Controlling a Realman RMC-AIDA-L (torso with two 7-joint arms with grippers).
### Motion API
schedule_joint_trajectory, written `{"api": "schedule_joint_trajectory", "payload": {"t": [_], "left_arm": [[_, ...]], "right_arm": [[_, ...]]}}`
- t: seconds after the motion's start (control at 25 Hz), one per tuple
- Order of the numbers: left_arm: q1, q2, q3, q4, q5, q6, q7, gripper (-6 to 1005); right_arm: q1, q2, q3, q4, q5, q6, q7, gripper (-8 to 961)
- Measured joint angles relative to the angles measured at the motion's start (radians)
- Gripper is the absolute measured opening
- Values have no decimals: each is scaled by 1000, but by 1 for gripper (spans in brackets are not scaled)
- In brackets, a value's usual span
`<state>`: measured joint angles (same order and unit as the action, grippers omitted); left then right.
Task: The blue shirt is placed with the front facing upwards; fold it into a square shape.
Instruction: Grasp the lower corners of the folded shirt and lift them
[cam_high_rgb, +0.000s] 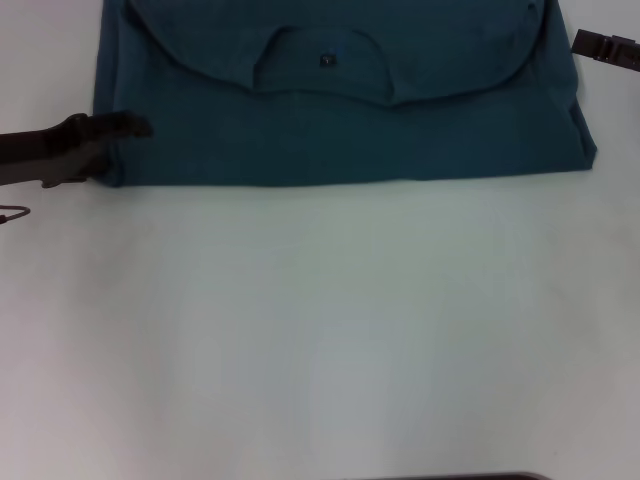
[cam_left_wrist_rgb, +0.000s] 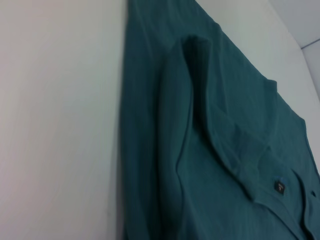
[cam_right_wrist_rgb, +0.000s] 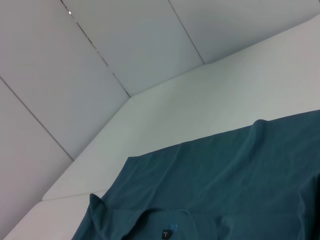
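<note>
left gripper (cam_high_rgb: 125, 127) sits on the near-left corner of the blue shirt (cam_high_rgb: 340, 130), can't tell if pinching cloth. right gripper (cam_high_rgb: 605, 46) just off its far-right edge. Shirt on white table (cam_high_rgb: 320, 330), already folded into a wide band, collar (cam_high_rgb: 320, 60) showing; crosswise fold to square left.

blue shirt (cam_high_rgb: 340, 130): plain dark teal | neck label (cam_high_rgb: 327, 61): black | table (cam_high_rgb: 320, 330): white

Plain white counter (cam_high_rgb: 320, 330), and lying flat on it up at 12 o'clock is the blue shirt (cam_high_rgb: 340, 130), folded over, collar showing. Its lower edge looks pretty straight, though the top runs out of view.
</note>
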<state>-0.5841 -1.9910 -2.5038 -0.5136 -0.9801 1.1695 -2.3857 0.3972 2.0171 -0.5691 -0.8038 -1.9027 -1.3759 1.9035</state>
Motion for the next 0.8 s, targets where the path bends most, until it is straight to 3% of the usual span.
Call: {"api": "schedule_joint_trajectory", "payload": {"t": [0.8], "left_arm": [[18, 6, 10, -3, 0, -19, -5, 925]], "right_arm": [[-4, 2, 0, 0, 2, -1, -1, 941]]}}
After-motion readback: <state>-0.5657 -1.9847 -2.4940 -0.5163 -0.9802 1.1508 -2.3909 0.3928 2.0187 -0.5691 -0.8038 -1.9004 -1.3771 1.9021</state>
